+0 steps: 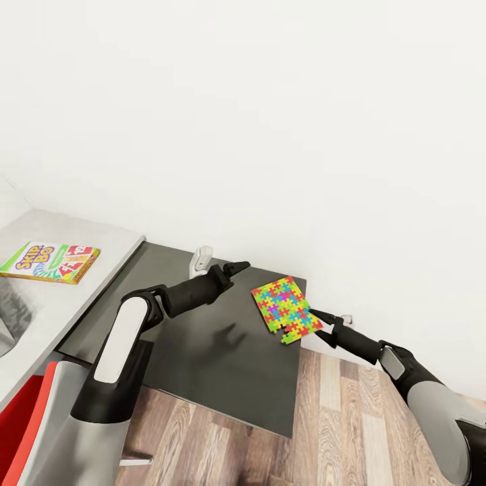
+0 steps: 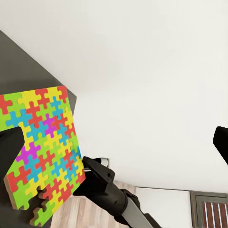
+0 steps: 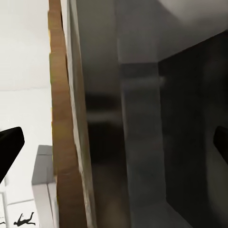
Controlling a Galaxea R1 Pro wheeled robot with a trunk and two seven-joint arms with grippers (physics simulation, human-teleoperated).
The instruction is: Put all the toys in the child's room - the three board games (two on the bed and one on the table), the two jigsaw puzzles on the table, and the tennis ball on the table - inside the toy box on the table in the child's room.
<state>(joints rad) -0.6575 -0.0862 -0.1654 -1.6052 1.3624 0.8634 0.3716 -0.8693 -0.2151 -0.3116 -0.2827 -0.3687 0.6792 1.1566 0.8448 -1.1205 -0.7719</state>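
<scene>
The right end effector (image 1: 322, 317), jaws spread, noses at the jigsaw puzzle (image 1: 286, 308) overhanging the dark desk (image 1: 202, 351) corner; fairly thick, stiff, best pinched at that free edge.

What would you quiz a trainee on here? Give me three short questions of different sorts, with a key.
1. True or false: the jigsaw puzzle lies in the middle of the table's dark wing.
2. Which gripper is at the puzzle's corner? A: left gripper. B: right gripper.
3. Fill in: the board game lies on the table's ____ grey wing.
Key: 1 false, it lies at the edge; 2 B; 3 light.
</scene>
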